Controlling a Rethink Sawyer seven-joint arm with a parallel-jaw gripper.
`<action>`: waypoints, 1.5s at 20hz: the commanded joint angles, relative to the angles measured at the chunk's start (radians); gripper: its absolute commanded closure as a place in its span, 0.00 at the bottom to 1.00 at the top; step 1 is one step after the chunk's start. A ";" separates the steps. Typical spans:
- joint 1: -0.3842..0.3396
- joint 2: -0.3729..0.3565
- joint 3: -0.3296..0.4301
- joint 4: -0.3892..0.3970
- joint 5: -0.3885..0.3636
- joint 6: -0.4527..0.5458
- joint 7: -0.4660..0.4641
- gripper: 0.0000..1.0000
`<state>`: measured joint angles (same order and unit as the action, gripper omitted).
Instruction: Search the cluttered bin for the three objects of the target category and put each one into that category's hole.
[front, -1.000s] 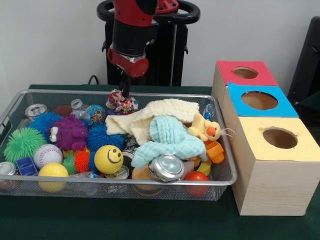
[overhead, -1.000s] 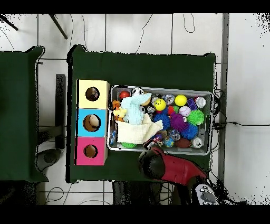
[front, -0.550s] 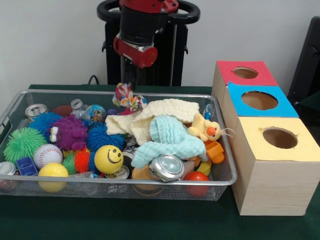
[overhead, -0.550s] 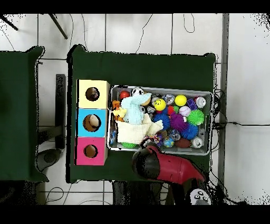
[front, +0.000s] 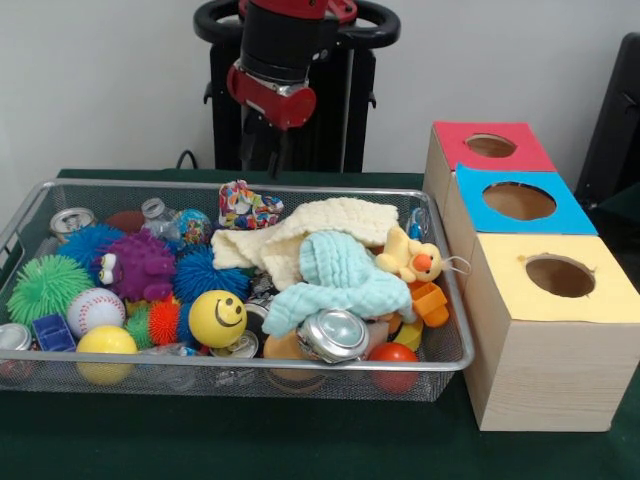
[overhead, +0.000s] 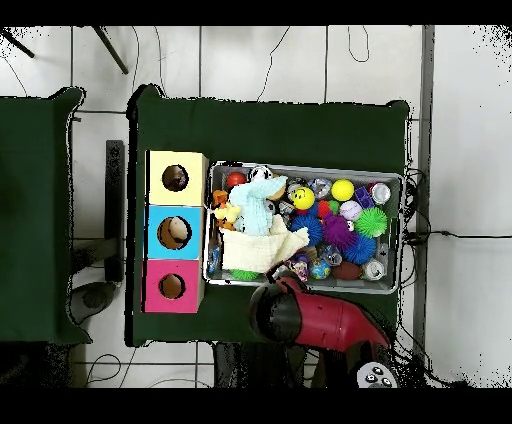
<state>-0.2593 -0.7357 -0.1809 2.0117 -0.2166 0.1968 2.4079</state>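
The tool (front: 262, 160) hangs empty above the wire bin's (front: 40, 205) far rim, clear of the multicoloured wrapped toy (front: 245, 205) lying beside the cream cloth (front: 330, 222).

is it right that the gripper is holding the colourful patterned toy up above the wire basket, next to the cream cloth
Not quite. The gripper holds nothing: the colourful patterned toy lies in the wire basket, next to the cream cloth, with the gripper apart above it. The front view shows the gap between them.
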 joint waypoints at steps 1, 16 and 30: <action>0.005 0.015 0.005 -0.043 0.022 0.008 0.090 0.00; -0.010 0.131 0.006 -0.095 0.024 -0.154 0.117 0.00; -0.038 0.218 0.022 -0.146 0.043 -0.255 0.104 0.00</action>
<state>-0.2713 -0.5828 -0.2090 1.9949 -0.2159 0.0228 2.4079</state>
